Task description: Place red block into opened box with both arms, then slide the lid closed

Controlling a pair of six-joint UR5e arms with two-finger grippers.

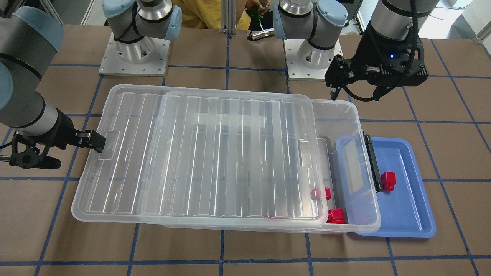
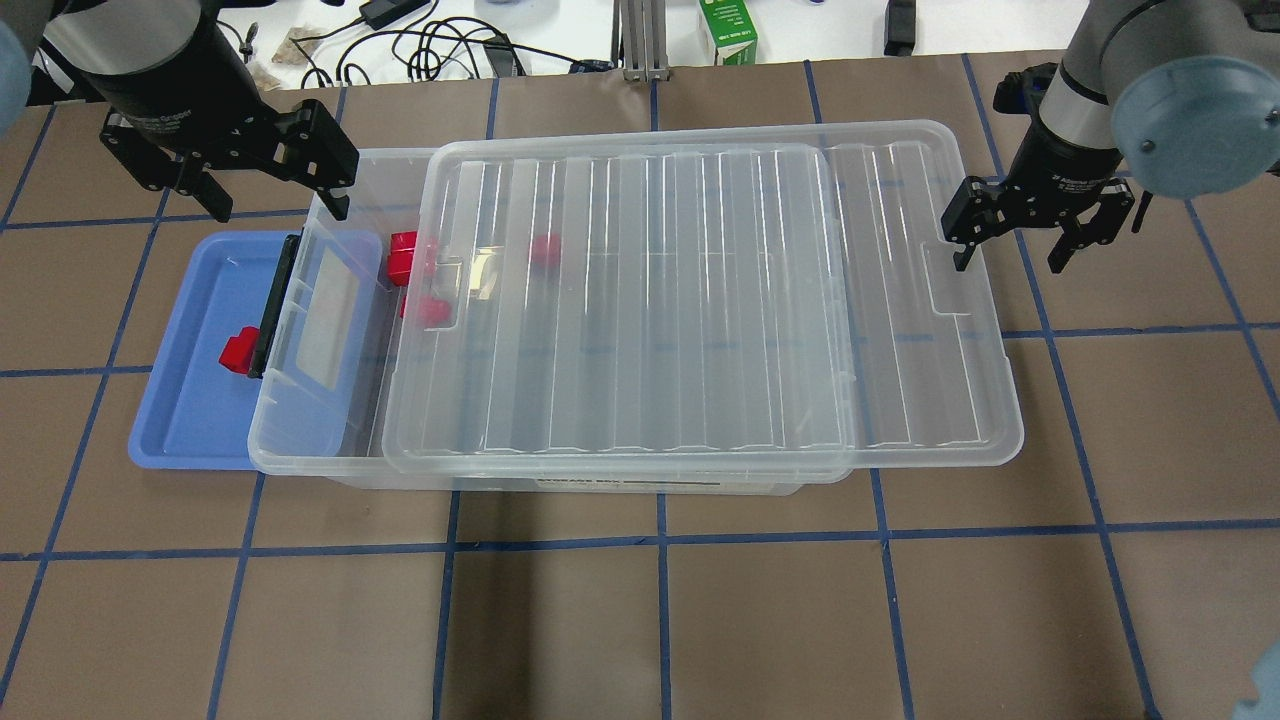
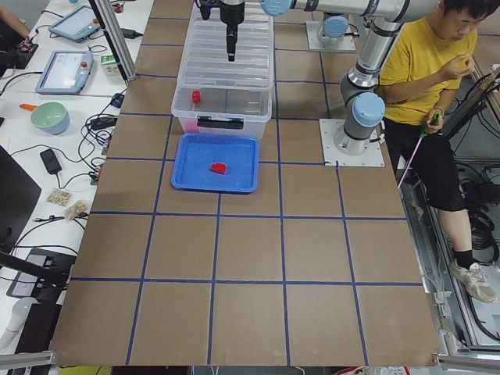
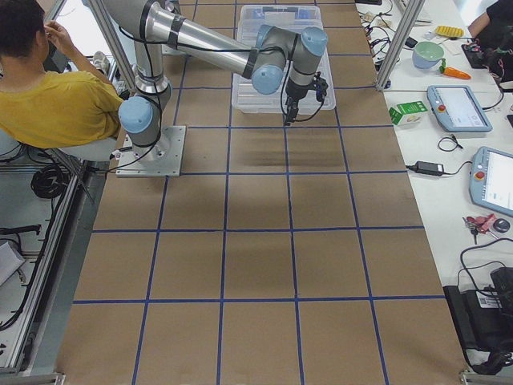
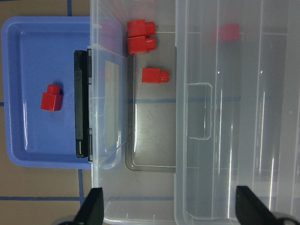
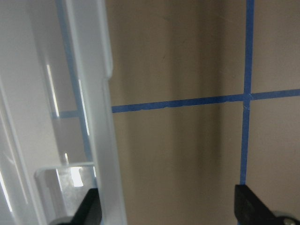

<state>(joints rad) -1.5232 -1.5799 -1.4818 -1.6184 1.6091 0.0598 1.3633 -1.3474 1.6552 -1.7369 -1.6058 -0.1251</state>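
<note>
One red block lies in the blue tray, beside the box's black latch. Several more red blocks sit inside the clear box at its uncovered end. The lid rests on the box, shifted toward my right side and overhanging that end. Above the box's back corner at the open end, my left gripper hangs open and empty. My right gripper is open at the lid's overhanging short end, with the lid's rim just inside one finger.
A person in a yellow shirt sits behind the arm bases. A green carton and cables lie beyond the table's far edge. Brown table with blue tape lines stretches in front of the box.
</note>
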